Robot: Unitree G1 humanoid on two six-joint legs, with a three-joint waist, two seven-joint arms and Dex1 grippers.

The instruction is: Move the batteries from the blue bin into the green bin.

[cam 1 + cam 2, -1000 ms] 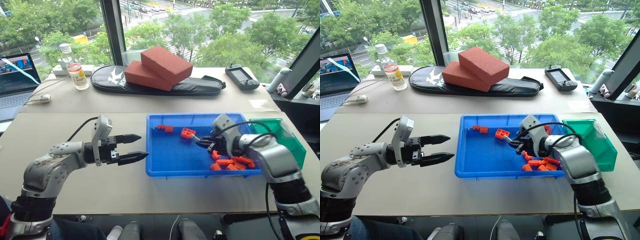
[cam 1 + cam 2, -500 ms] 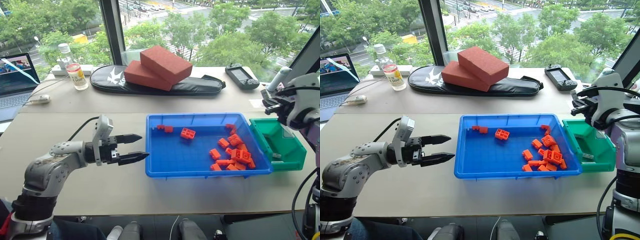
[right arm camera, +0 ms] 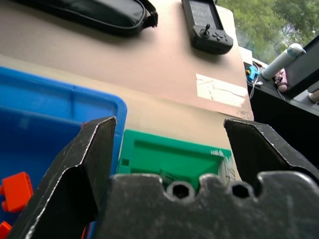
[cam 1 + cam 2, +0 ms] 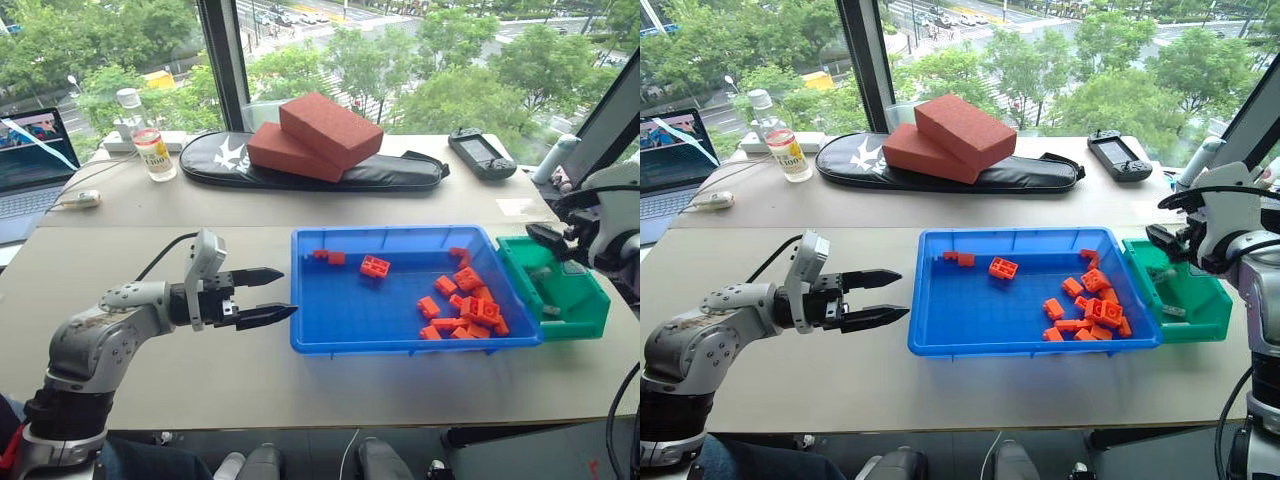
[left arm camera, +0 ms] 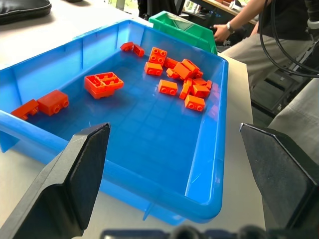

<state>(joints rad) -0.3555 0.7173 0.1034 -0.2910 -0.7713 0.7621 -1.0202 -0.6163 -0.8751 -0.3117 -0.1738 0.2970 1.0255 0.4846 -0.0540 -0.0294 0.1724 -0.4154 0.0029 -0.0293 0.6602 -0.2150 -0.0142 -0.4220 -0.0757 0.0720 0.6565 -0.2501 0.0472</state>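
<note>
- The bench [image 4: 200,390] holds two bins that sit right next to each other, touching at their ends.
- The blue bin [image 4: 330,340] is the big flat one. Inside it lie orange-red toy bricks [image 4: 470,308], most of them piled at the end near the green bin, with a few more at the far side. No battery can be seen in the blue bin now, so it looks like this bin may be done. A small one could hide among the bricks, so that is only a guess.
- The green bin [image 4: 580,325] is the small deep one. One little pale stick, most likely a battery [image 4: 549,311], lies on its floor near the front. So at least one seems to be moved over.
- The left hand [image 4: 272,295] hangs over the bench just beside the blue bin. Its fingers are spread apart and hold nothing.
- The right hand [image 4: 545,238] is above the back of the green bin. Its fingers are wide apart and empty.
- What may be left: a good look through the brick pile for any more batteries.
</note>
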